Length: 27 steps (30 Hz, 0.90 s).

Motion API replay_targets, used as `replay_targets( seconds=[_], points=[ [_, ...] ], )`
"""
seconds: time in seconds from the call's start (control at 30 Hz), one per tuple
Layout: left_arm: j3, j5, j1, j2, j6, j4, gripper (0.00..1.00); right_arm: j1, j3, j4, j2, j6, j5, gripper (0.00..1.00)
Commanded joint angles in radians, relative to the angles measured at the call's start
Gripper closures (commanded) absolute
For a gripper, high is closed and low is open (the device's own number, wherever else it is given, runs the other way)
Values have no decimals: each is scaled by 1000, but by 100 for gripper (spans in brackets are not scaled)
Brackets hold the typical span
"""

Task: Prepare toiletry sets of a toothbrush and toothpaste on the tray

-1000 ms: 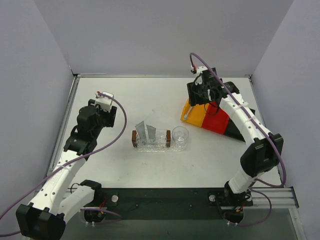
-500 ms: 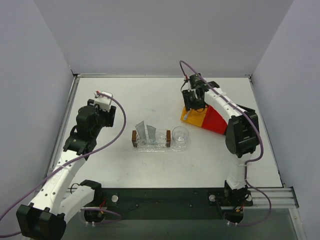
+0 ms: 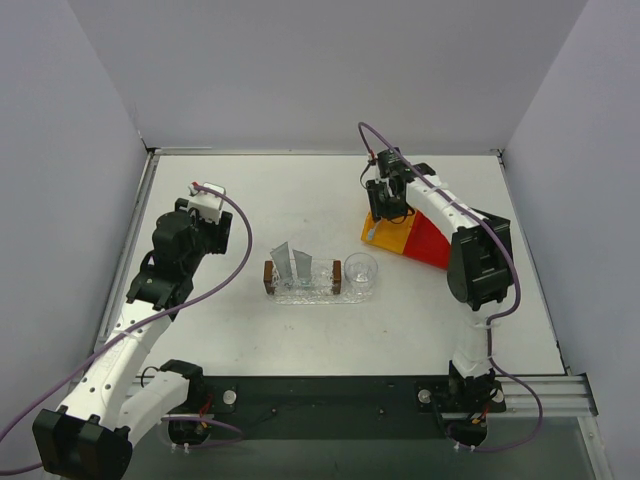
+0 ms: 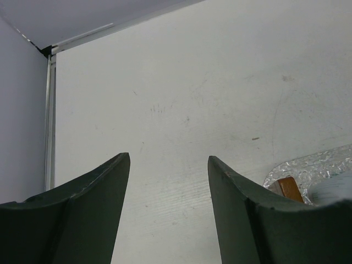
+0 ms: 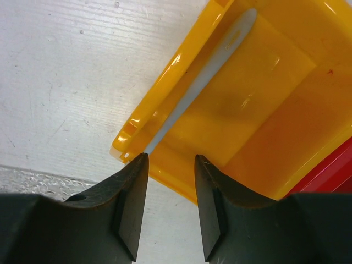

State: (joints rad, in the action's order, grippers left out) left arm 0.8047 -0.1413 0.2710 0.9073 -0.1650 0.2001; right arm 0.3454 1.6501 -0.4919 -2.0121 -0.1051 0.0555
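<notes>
The transparent bumpy tray point(image 3: 312, 291) lies mid-table with two silvery toothpaste tubes point(image 3: 290, 262) leaning in it. The pale toothbrush point(image 5: 198, 82) lies in the yellow bin point(image 3: 392, 236) along its left wall, one end at the bin's corner point(image 3: 372, 233). My right gripper point(image 3: 386, 207) is open and empty above that corner. In the right wrist view its jaws point(image 5: 170, 160) stand apart, the left fingertip point(image 5: 137, 165) just beside the toothbrush's end. My left gripper point(image 3: 208, 228) is open and empty left of the tray; its wrist view point(image 4: 168, 160) shows bare table between the jaws.
Small brown blocks point(image 3: 268, 276) sit at both ends of the tray. A clear round cup point(image 3: 361, 272) stands at the tray's right end. A red bin point(image 3: 433, 243) adjoins the yellow bin. The tray edge point(image 4: 313, 166) shows at the right of the left wrist view.
My right gripper has come down, with only a small shift sideways, above the yellow bin's left corner. The left arm has not moved.
</notes>
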Motion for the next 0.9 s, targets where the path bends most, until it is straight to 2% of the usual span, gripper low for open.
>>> replay_targets(
  seconds=[0.0, 0.87],
  points=[
    [30, 12, -9, -4, 12, -45, 31, -11, 13, 6, -8, -15, -20, 66],
    [25, 16, -9, -4, 15, -45, 31, -19, -56, 67, -65, -47, -16, 64]
  ],
)
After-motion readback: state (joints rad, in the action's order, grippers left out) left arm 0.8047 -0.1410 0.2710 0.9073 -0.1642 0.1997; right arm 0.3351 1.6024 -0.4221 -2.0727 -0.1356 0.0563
